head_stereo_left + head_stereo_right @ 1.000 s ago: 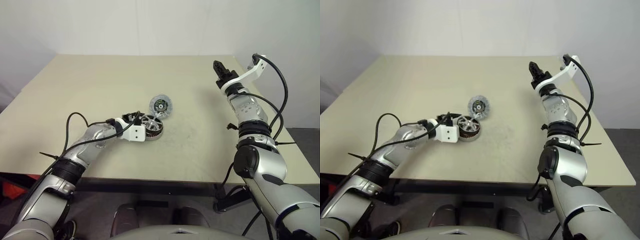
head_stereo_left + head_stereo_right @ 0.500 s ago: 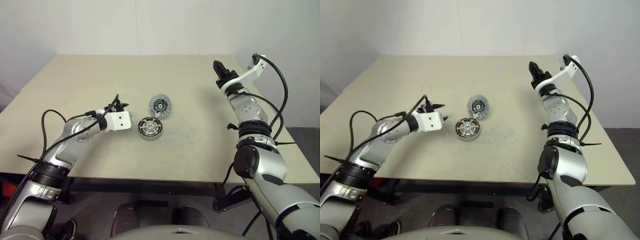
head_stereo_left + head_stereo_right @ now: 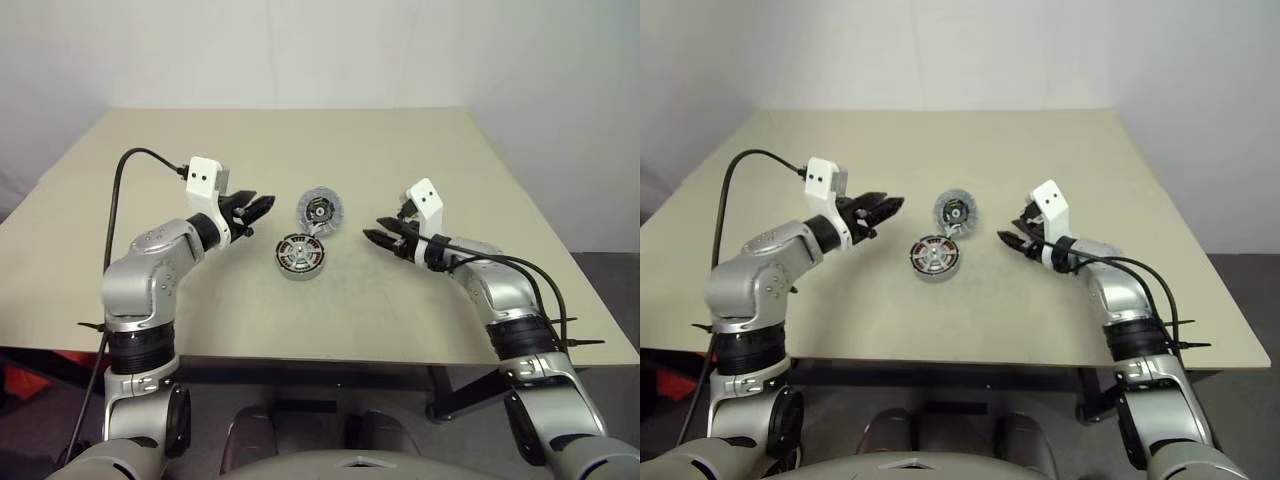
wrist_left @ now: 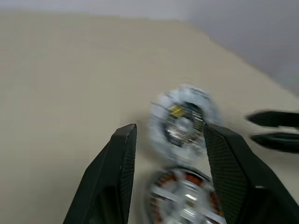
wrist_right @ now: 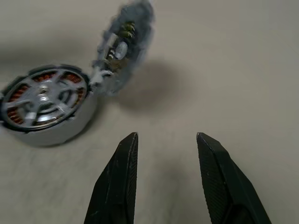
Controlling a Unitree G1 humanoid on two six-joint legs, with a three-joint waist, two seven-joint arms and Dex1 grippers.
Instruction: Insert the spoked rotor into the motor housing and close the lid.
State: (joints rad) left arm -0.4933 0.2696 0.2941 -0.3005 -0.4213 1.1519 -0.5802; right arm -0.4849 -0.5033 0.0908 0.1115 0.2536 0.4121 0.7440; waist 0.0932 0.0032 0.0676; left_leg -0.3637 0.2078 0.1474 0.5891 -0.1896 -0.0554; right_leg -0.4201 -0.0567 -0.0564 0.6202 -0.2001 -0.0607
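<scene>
The motor housing rests flat on the table, between the two grippers and slightly nearer the robot than their fingertips. The spoked rotor is seated inside it: its spokes lie level with the rim, and copper windings show through the gaps. By this placement, the insertion step appears complete.

The lid stands tilted on edge just beyond the housing, its lower rim touching or nearly touching the housing's far edge. Its inner face, with a small metallic centre, is turned toward the camera. This propped position probably leaves it ready to be tipped down over the housing.

The left gripper hovers above the table, just to the lid's left, fingers apart and empty. In the left wrist view, the lid sits directly ahead between its fingers.

The right gripper hovers on the opposite side, also parted and holding nothing, pointing toward the housing and lid. The two grippers flank the assembly, an arrangement suited to steadying the housing while closing the lid.
</scene>
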